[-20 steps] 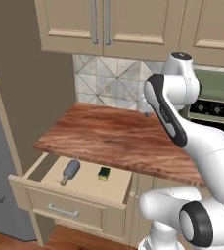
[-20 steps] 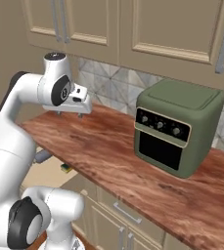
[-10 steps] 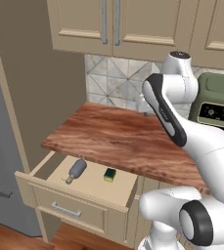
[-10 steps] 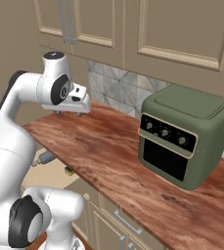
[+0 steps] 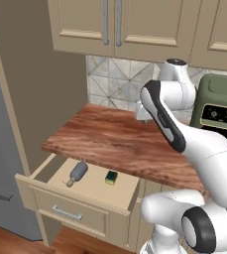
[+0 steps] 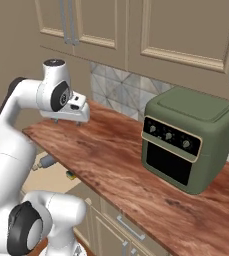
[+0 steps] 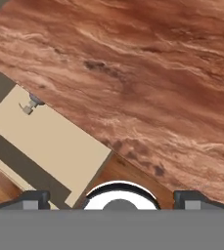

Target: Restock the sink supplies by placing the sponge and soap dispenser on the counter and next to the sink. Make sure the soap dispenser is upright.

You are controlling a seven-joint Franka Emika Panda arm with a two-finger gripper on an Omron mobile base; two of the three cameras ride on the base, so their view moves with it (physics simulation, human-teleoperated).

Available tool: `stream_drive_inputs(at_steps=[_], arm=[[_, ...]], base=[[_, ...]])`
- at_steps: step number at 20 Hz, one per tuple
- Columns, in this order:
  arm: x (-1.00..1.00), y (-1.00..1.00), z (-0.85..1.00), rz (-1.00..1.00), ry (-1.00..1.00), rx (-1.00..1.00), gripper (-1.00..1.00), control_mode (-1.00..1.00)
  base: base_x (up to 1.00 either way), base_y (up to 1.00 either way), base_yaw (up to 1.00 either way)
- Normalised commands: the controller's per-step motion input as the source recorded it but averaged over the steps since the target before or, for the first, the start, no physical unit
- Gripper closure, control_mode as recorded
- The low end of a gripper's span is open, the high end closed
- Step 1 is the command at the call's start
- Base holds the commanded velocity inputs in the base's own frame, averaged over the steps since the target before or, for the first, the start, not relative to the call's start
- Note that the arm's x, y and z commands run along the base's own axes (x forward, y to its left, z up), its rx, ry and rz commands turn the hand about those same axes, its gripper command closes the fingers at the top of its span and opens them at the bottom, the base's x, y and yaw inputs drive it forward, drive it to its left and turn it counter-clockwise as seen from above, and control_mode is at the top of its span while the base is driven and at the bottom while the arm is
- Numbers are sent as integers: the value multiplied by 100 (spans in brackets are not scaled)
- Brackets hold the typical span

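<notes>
Light is even and soft throughout, bright enough to read every surface, with no clear single source. The counter (image 5: 120,139) shows gentle pale sheen in its wood grain but no hard glare. A dim shadow fills the open drawer (image 5: 85,183) along its inner wall at about 10 o'clock in the left base view. The green oven (image 6: 186,145) has a darker front face and a lighter top. All three views are rendered, slightly soft and low in detail; the hand view is blurriest, with smeared grain. Edges show no bending.
</notes>
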Motion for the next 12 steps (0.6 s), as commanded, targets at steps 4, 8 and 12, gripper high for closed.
stream_drive_inputs(at_steps=[4,8,12], arm=[[-21,100,-100,-22,16,3,-100,-100],[-19,100,-100,-25,15,2,-100,-100],[-7,100,-100,-20,26,2,-100,-100]], base=[[0,0,0],[0,0,0],[0,0,0]])
